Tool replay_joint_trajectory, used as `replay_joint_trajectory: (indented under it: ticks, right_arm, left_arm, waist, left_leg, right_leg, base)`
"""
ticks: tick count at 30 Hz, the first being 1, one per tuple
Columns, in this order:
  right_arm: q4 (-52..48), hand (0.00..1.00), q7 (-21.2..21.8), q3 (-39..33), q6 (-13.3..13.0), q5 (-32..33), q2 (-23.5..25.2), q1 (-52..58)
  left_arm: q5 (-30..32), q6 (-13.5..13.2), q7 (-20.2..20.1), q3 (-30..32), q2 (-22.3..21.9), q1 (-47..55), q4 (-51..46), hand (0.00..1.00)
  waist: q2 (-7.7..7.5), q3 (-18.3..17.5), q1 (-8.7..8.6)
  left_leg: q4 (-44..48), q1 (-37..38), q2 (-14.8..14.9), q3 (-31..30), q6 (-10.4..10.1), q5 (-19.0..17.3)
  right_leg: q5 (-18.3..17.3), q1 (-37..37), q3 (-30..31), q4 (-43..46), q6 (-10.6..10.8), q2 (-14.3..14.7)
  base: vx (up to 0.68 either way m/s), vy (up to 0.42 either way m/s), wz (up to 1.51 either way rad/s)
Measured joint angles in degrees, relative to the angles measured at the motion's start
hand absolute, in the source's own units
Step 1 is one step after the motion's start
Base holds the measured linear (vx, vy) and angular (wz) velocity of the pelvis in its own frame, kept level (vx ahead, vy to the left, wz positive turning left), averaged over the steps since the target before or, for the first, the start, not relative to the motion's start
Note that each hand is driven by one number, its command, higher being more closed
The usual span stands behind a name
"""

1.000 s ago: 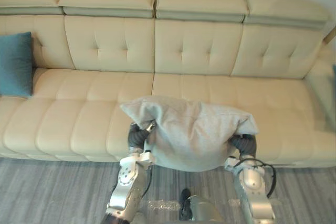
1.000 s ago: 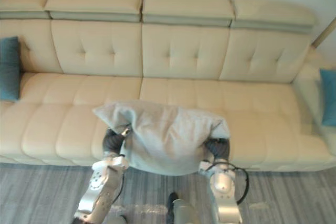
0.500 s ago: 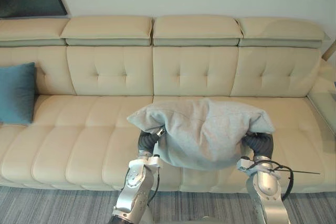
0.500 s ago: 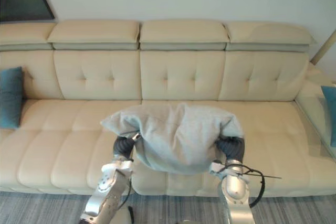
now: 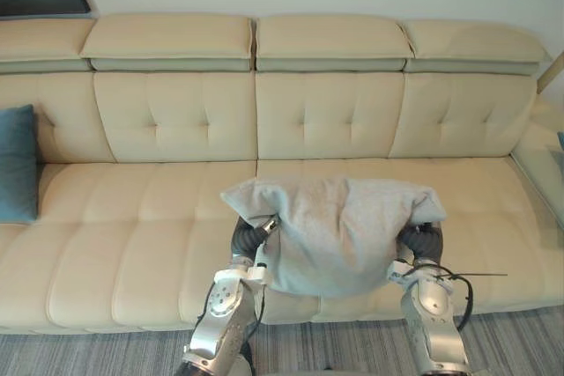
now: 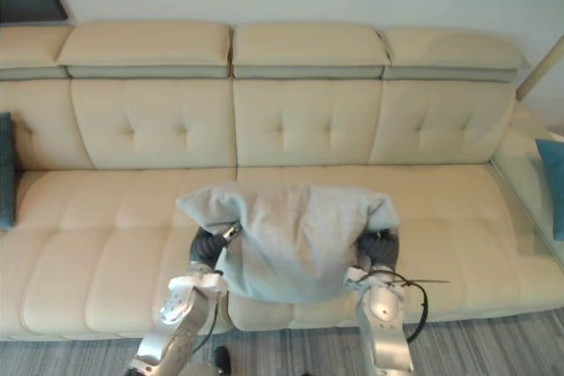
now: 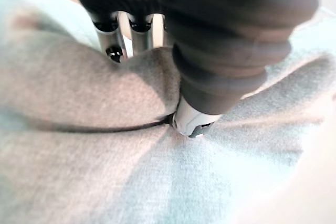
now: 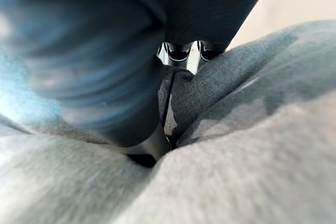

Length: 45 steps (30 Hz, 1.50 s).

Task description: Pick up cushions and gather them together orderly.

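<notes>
- Over the front edge of the sofa [image 5: 132, 244], near its middle, the grey cushion [image 5: 335, 226] is held up between both hands.
- The left hand [image 5: 248, 237] pinches a fold at one end, and the right hand [image 5: 421, 242] bunches cloth at the other.
- A teal cushion [image 5: 16, 163] leans at the sofa's left end.
- A second teal cushion [image 6: 552, 184] sits at the right end, well apart.

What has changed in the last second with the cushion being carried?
Nothing was let go; the camera shifted. The soft grey fabric cushion stays pinched between the left robot hand and right robot hand over the cream leather sofa; the teal square cushion stays at its left end.
</notes>
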Motion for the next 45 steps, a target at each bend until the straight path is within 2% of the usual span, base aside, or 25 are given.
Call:
replay_joint_trajectory:
  ticks: [5,10,13,16,18,19,24,27,33,34,42,45]
  right_arm:
    - [3.51,1.0,-0.5,0.04,0.06,-0.39,-0.51,-6.43]
    - [5.7,1.0,-3.89,2.91,0.07,-0.54,-1.26,-17.27]
    - [5.87,1.0,-7.6,4.07,0.07,-0.57,-2.23,-28.15]
    - [6.73,1.0,-10.31,3.68,0.07,-0.56,-3.32,-36.76]
    - [9.81,1.0,-11.65,3.25,0.06,-0.53,-4.49,-42.54]
    - [14.27,1.0,-12.12,1.74,0.12,-0.52,-5.58,-49.88]
    - [25.29,1.0,-14.99,-0.56,0.04,-0.37,-8.01,-69.89]
    - [31.89,1.0,-16.07,-0.6,0.05,-0.38,-9.83,-78.81]
    - [33.16,1.0,-17.13,-0.61,0.12,0.03,-10.73,-82.97]
    - [33.35,0.0,-17.14,-0.62,0.12,0.05,-10.8,-83.3]
    - [32.32,0.0,-17.69,-2.76,-1.41,2.61,-11.78,-85.75]
    - [31.99,0.0,-18.29,-3.97,-1.91,4.34,-13.67,-85.55]
  left_arm:
    - [1.18,0.01,0.57,0.79,0.66,-3.25,0.0,1.0]
    - [2.16,-0.12,4.29,4.45,0.62,-11.51,0.02,1.0]
    - [2.16,-0.63,8.85,7.99,0.59,-22.92,0.04,1.0]
    - [2.23,-2.81,12.01,8.7,2.73,-33.38,1.69,1.0]
    - [2.23,-3.95,13.88,9.28,3.86,-40.11,4.87,1.0]
    - [2.24,-4.78,14.69,10.12,5.22,-47.91,9.61,1.0]
    - [2.18,-5.24,16.29,13.31,9.67,-68.3,22.71,1.0]
    - [2.04,-5.23,16.55,14.19,11.27,-76.7,29.7,1.0]
    - [1.49,-5.2,16.38,15.84,11.24,-82.74,34.68,1.0]
    - [1.49,-5.2,16.38,15.88,11.24,-83.09,34.92,0.0]
    - [1.13,-6.17,16.49,20.53,9.19,-87.94,36.52,0.0]
    - [1.13,-6.46,16.42,22.82,9.18,-88.02,36.49,0.0]
  waist:
    - [0.08,0.06,-0.36]
    - [1.03,1.45,-0.22]
    - [1.95,3.64,0.76]
    - [2.67,4.29,1.6]
    - [2.86,4.52,2.0]
    - [3.25,5.98,2.02]
    - [4.01,12.08,1.75]
    - [4.19,14.53,1.68]
    - [4.19,16.28,1.81]
    - [4.19,16.28,1.85]
    - [4.13,17.33,2.15]
    - [4.11,17.34,2.11]
  left_leg:
    - [-5.41,0.04,-0.13,-1.5,0.01,3.84]
    - [-9.06,-2.84,0.74,-1.71,0.15,7.39]
    - [-9.04,-8.04,1.38,-1.85,0.19,9.27]
    - [-9.1,-12.78,2.04,-2.09,0.12,10.26]
    - [-9.23,-15.17,2.18,-2.14,0.17,11.02]
    - [-10.09,-16.61,2.07,-2.39,0.24,12.49]
    - [-10.92,-22.27,1.83,-3.21,0.14,15.25]
    - [-10.93,-25.93,1.86,-4.53,-0.33,16.24]
    - [-10.91,-31.54,1.96,-4.59,-0.91,16.67]
    - [-10.92,-32.01,2.02,-4.6,-0.92,16.67]
    - [-10.36,-35.58,2.63,-4.41,-0.92,16.67]
    - [-9.82,-37.05,2.89,-4.38,-0.92,16.67]
  right_leg:
    - [1.3,-1.4,-0.31,-1.5,-0.41,0.66]
    - [2.9,-6.16,-0.29,-1.02,-0.8,1.89]
    - [3.33,-12.71,-0.2,1.81,-0.85,2.4]
    - [3.86,-18.17,-0.14,3.49,-0.55,2.79]
    - [4.12,-20.97,-0.06,4.21,-0.44,2.89]
    - [4.25,-23.24,-0.04,5.16,-0.33,2.84]
    - [5.06,-30.34,0.06,7.12,-0.19,2.67]
    - [5.72,-33.88,0.14,6.94,0.01,2.45]
    - [5.74,-39.15,-0.48,6.81,0.02,2.19]
    - [5.74,-39.53,-0.52,6.81,0.02,2.22]
    - [5.52,-43.0,-1.6,7.79,0.17,2.5]
    - [5.52,-44.17,-2.05,8.06,0.18,2.63]
  base:
    - [-0.01,-0.021,0.04]
    - [-0.1,-0.011,-0.02]
    - [-0.15,0.003,-0.02]
    - [-0.1,0.004,-0.01]
    - [-0.07,0.008,-0.02]
    - [-0.05,0.013,0.02]
    - [-0.06,0.015,-0.03]
    - [0.01,0.003,-0.03]
    - [0.07,0.01,0.02]
    - [0.09,-0.004,0.03]
    - [0.06,-0.009,0.03]
    - [0.03,-0.009,0.02]
